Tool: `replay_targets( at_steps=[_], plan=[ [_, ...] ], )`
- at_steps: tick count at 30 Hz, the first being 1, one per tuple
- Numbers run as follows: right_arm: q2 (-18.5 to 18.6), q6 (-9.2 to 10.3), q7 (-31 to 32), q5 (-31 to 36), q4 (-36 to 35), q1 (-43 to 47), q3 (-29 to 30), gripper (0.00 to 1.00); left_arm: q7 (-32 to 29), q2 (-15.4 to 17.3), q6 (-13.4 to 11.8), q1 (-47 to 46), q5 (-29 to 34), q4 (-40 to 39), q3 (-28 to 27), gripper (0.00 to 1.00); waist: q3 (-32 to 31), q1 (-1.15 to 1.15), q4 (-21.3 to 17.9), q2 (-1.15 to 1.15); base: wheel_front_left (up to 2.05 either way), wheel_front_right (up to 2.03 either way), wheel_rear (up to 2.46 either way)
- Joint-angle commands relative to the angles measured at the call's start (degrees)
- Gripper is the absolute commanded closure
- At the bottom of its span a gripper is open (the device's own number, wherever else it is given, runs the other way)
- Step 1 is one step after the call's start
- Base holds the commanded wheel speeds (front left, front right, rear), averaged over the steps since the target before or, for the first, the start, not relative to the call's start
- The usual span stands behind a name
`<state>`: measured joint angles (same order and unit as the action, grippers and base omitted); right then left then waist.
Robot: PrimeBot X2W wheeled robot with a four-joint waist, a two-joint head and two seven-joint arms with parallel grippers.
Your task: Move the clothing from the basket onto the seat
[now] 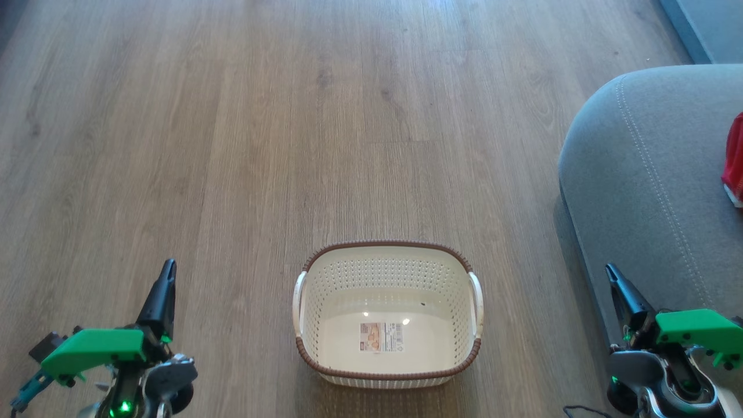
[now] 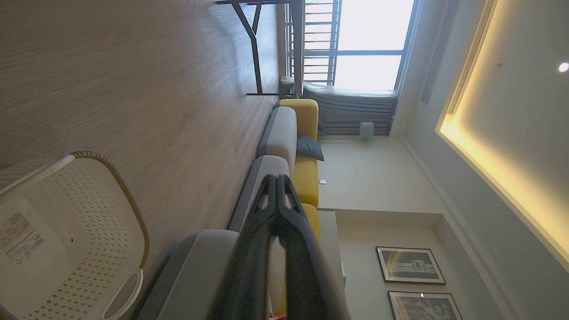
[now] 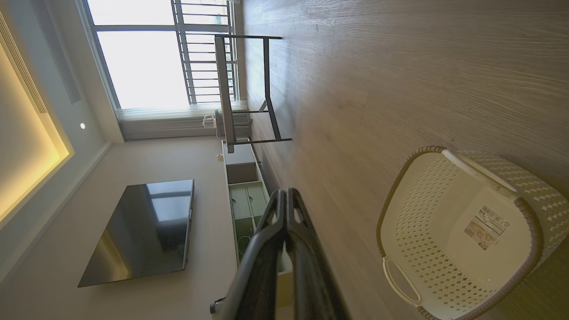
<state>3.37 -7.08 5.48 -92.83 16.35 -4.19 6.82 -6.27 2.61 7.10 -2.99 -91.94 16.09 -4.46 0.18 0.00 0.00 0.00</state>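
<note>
— Where was the clothing (image 1: pixel 735 157)?
— Its red edge lay on the grey seat (image 1: pixel 638 174) at my far right, well apart from the basket (image 1: pixel 388 273) on the wood floor (image 1: pixel 232 145) before me.
— And your hands?
— My left gripper (image 1: pixel 168 268) and right gripper (image 1: pixel 612 273) sat low on either side of the basket, fingers pressed together, gripping nothing.

You see a wood-plank floor (image 1: pixel 232 145) carrying the cream basket (image 1: pixel 386 244), which stands upright near the grey seat (image 1: pixel 638 191) on its right. Red clothing (image 1: pixel 735 157) lies on that seat.
</note>
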Motion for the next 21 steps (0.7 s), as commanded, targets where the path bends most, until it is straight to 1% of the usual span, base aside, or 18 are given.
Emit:
replay_targets(
  at_steps=[1,21],
  plan=[
    [0.04,-0.41,0.44,0.08,-2.37,-1.92,-1.01,1.0,-0.22,0.27,0.38,-3.2,-0.23,-2.03,-2.07,1.0,0.0,0.0,0.0,0.0,0.0,0.0,0.0],
    [-0.08,-0.41,0.59,0.23,-2.36,-1.94,-0.82,1.0,-0.22,0.27,0.38,-3.2,-0.23,-2.04,-2.06,1.0,0.0,0.0,0.0,0.0,0.0,0.0,0.0]
  ],
)
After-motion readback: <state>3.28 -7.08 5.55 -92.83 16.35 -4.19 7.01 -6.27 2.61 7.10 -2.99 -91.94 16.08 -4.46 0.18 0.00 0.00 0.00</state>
